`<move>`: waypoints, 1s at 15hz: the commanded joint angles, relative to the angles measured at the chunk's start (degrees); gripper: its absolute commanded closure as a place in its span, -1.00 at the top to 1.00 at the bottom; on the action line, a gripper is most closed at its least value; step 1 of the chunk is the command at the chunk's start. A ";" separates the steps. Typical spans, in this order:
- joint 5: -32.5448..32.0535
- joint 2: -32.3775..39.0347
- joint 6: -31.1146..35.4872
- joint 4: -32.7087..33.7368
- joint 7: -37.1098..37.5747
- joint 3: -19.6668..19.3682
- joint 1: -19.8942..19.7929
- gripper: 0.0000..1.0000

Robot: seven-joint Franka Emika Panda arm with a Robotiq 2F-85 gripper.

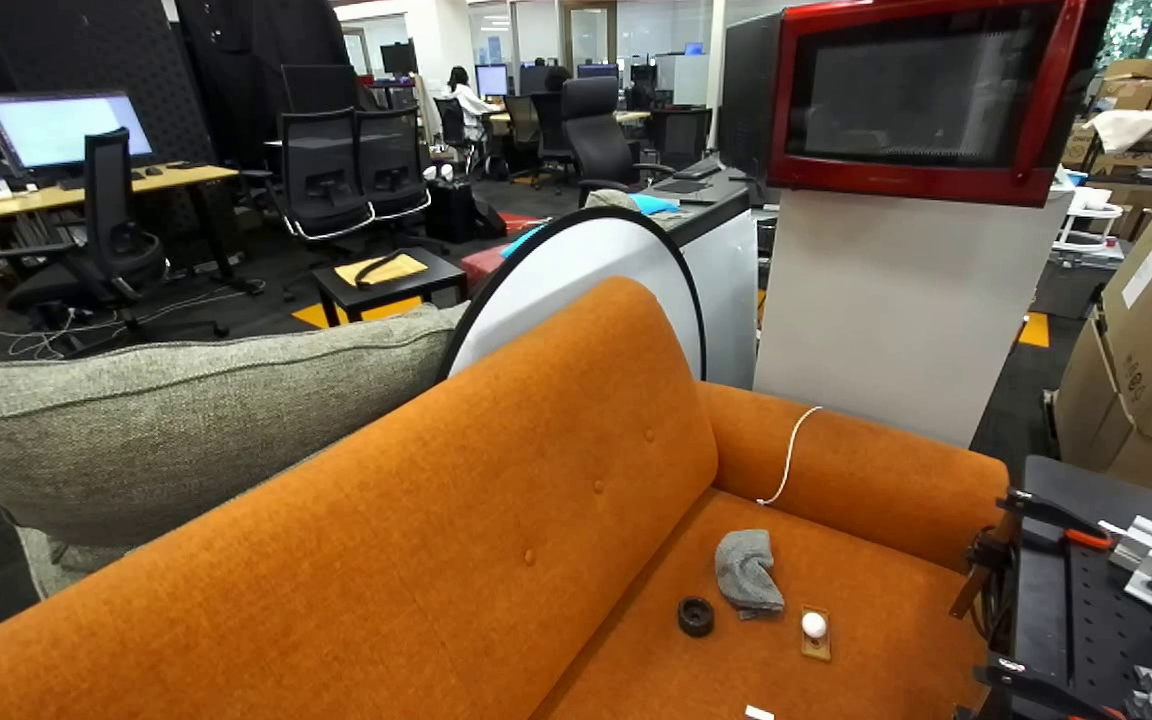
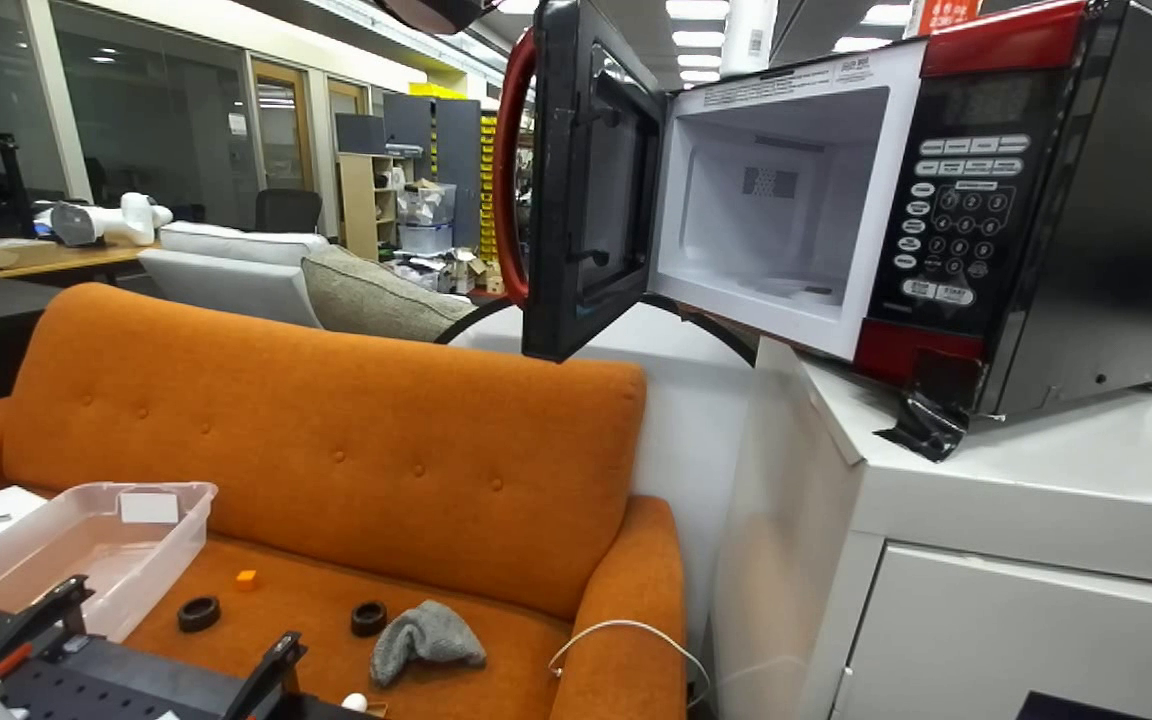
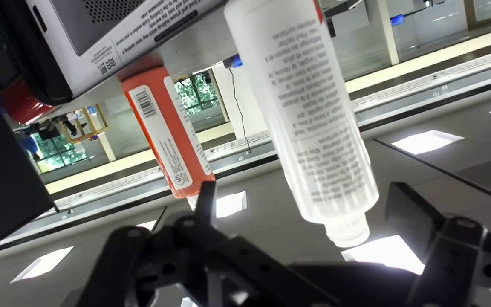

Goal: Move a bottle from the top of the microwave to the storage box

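Note:
The microwave (image 2: 1016,220) stands on a white cabinet with its door open; its red-framed door also shows in an exterior view (image 1: 916,95). A white bottle (image 2: 751,38) and an orange bottle (image 2: 946,15) stand upright on its top, cut off by the frame edge. The wrist view is upside down. There the white bottle (image 3: 309,115) has its neck between the fingers of my open gripper (image 3: 307,202), touching neither finger visibly. The orange bottle (image 3: 166,132) is beyond the left finger. A clear plastic storage box (image 2: 161,575) sits on the orange sofa.
The open door (image 2: 591,180) juts out over the sofa (image 2: 336,420). A grey cloth (image 2: 426,640), black rings (image 2: 369,618) and a small orange block (image 2: 247,579) lie on the seat. A black perforated table (image 2: 126,680) with clamps stands in front. A white cord hangs over the armrest.

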 commanded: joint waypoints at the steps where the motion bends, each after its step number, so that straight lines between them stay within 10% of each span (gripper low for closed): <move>1: 0.85 3.91 -2.11 4.37 -0.67 -1.08 0.59 1.00; 15: 3.72 13.82 -5.80 14.74 -1.96 -2.87 -0.37 1.00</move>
